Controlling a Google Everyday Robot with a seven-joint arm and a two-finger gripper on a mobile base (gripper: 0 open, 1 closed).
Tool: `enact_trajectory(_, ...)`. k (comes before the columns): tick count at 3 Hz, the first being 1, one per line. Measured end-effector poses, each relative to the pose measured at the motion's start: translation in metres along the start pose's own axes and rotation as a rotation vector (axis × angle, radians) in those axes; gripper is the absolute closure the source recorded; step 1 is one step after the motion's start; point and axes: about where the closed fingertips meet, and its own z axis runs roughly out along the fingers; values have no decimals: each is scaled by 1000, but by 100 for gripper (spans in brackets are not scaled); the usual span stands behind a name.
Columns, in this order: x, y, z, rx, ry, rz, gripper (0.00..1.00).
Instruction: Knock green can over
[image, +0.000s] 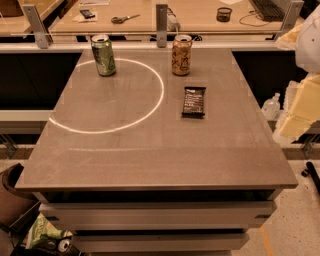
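Note:
The green can stands upright at the far left of the grey table, on the rim of a thin white circle marked on the tabletop. It is slim, with pale scribbled markings and a silver top. An orange-brown can of similar size stands upright to its right, near the far edge. My arm shows as pale white and yellowish blocks at the right edge of the view, and my gripper is there, off the table's right side, well away from both cans.
A dark snack bar lies flat in front of the orange-brown can. A raised rail with metal posts runs behind the table, with a desk holding scissors beyond it. A plastic bottle stands low at the right.

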Motion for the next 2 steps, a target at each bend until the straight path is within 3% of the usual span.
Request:
enact_trajectory(1,0,0,0,0,0,0,0)
enact_trajectory(2,-10,-1,3,-7,-49,32,0)
